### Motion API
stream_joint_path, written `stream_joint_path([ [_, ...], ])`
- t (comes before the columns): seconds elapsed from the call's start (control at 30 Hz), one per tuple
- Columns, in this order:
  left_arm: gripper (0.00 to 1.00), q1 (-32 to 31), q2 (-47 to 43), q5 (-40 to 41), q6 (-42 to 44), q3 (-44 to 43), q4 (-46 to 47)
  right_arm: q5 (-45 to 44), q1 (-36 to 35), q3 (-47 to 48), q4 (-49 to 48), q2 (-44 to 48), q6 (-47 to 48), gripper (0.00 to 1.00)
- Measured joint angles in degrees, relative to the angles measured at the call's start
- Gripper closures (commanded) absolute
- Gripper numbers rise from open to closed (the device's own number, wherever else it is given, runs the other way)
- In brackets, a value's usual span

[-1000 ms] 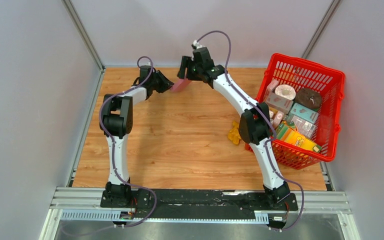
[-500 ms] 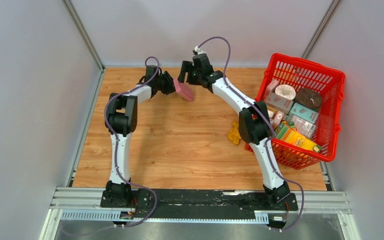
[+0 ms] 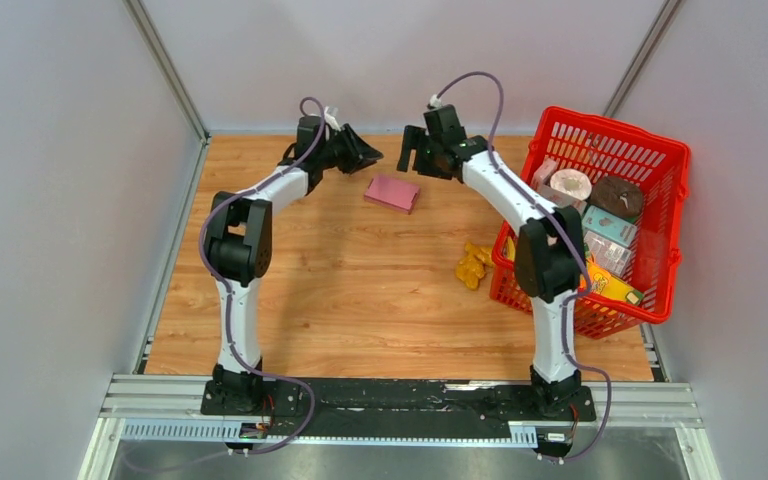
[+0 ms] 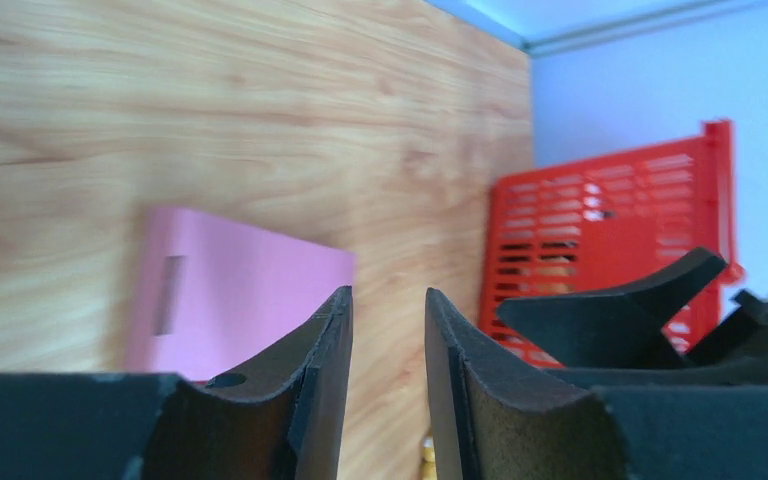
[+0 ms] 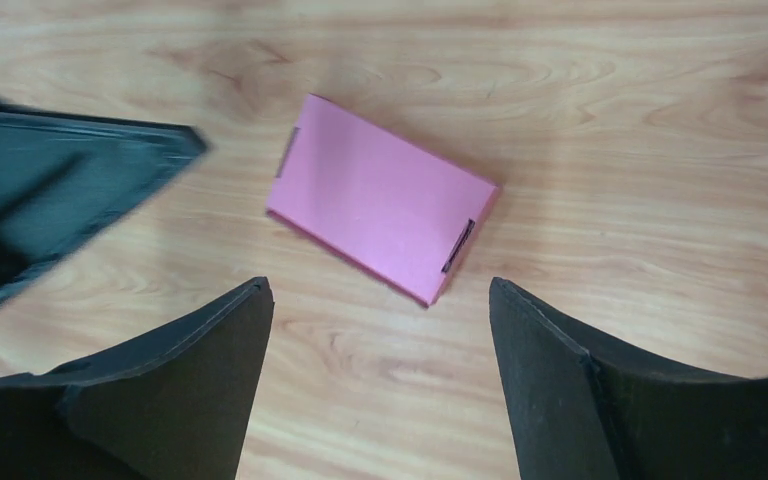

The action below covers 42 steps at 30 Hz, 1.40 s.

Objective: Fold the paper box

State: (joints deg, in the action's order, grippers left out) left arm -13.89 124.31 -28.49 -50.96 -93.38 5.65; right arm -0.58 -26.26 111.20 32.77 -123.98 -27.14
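Released since the earlier frame, the paper box [image 3: 393, 192] lies flat on the table [image 3: 360, 290], upper middle of the top view, between the left pincer [image 3: 370, 156], slightly open, and the right pincer [image 3: 407, 158], wide open; both empty.

pink thin-cardboard paper box [image 5: 380, 210]: matt, smooth paper surface, crisp creased edges. light wood-grain counter [image 3: 360, 290]: smooth, laminate look, faint sheen. red plastic mesh basket [image 3: 615, 135]: moulded, slightly glossy. black wedge-shaped fingers [image 5: 560, 380]: matt, finely grainy, rubber or foam look. silver metal rail [image 3: 150, 400]: ribbed, dull shine.
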Motion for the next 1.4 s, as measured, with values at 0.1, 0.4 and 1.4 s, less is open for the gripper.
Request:
stream_joint_path([
  [0.1, 0.58, -3.17, -0.13, -2.01, -3.56, 0.0, 4.55, 0.52, 0.68, -3.37, 0.07, 8.13, 0.02, 0.16],
  [0.4, 0.62, -6.19, -3.89, 2.45, 8.33, -3.15, -10.14, -0.59, 1.07, -4.87, -0.61, 16.96, -0.94, 0.31],
  [1.4, 0.86, -5.46, 6.8, 14.8, 25.62, -10.95, -25.51, -22.84, -7.82, 6.34, 3.26, -10.16, 1.77, 0.63],
])
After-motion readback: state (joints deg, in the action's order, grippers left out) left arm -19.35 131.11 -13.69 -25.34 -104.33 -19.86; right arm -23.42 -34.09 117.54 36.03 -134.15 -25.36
